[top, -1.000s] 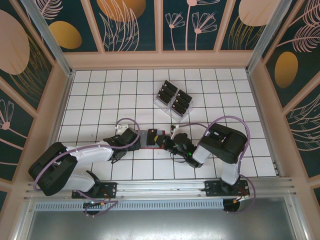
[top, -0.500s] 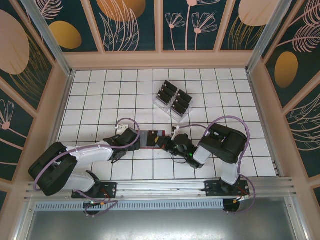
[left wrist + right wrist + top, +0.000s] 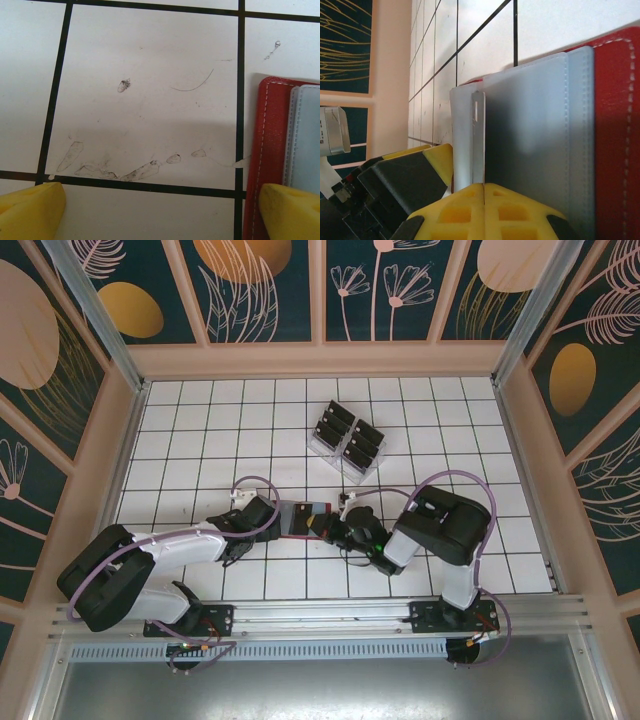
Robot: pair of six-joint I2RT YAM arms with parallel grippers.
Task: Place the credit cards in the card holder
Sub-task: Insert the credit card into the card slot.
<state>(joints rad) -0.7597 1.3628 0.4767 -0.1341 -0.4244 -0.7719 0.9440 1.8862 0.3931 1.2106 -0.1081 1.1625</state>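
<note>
The right gripper (image 3: 484, 194) has its yellow fingers pressed together on a credit card (image 3: 478, 137), which its wrist view shows edge-on as a thin pale strip rising from between the pads. The strip runs along the edge of a greyish-lilac pocket of the card holder (image 3: 540, 125); whether it has entered the slot cannot be told. The holder lies open and flat, its red border with white stitching around the pockets. A yellow and black finger of the other arm sits just beside the holder in the lower left of this view.

In the top view the right gripper reaches leftward, low over the tiles, to the right end of the holder. The holder lies on the near half of the table (image 3: 200, 430), between the two grippers, its long side running left to right.

The left gripper (image 3: 160, 212) stands spread wide; its wrist view shows one yellow tip at each lower corner, with a scuffed white tile between them. One tip lies over the holder's red stitched edge, though contact cannot be told; the other is over bare tile. In the top view this gripper sits at the left end of the holder.

Farther back and slightly right, well apart from both grippers, a clear tiered rack (image 3: 322, 446) holds more black credit cards (image 3: 352, 432) upright in rows.
</note>
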